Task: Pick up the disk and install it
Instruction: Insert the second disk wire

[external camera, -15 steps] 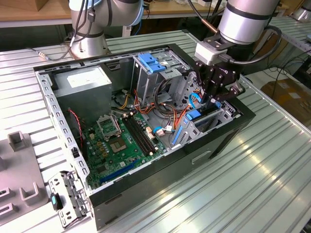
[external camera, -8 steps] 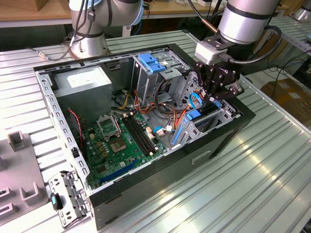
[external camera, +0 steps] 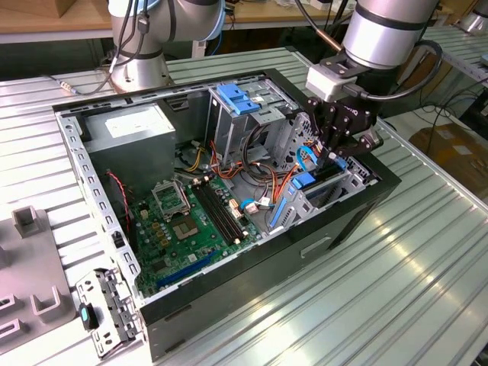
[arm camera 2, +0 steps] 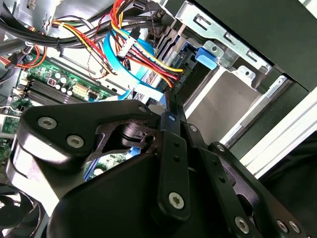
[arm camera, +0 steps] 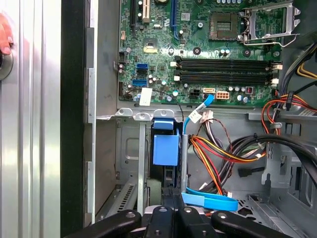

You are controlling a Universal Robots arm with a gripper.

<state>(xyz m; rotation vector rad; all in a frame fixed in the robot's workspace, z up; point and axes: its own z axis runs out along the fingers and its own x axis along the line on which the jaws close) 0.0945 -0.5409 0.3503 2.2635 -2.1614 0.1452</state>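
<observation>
The disk (external camera: 320, 181) is a dark drive in a bright blue carrier. It stands on edge inside the metal drive cage (external camera: 345, 191) at the case's corner on the exterior view's right. Its blue end tab (arm camera: 165, 148) points toward the motherboard, and the second wrist view shows the dark body (arm camera 2: 190, 79) beside another blue tab (arm camera 2: 205, 54). My gripper (external camera: 332, 162) hangs straight over the cage. Its black fingers are shut together and their tips (arm camera 2: 172, 101) sit against the disk's upper edge (arm camera: 169, 178). I see nothing held between the fingers (arm camera: 166, 210).
Red, yellow and orange cables (external camera: 259, 171) and a flat blue cable (arm camera: 210, 201) crowd the space beside the cage. The motherboard (external camera: 191, 221), grey power supply (external camera: 130, 130) and a light-blue bracket (external camera: 236, 99) fill the open case. A second arm's base (external camera: 141, 61) stands behind.
</observation>
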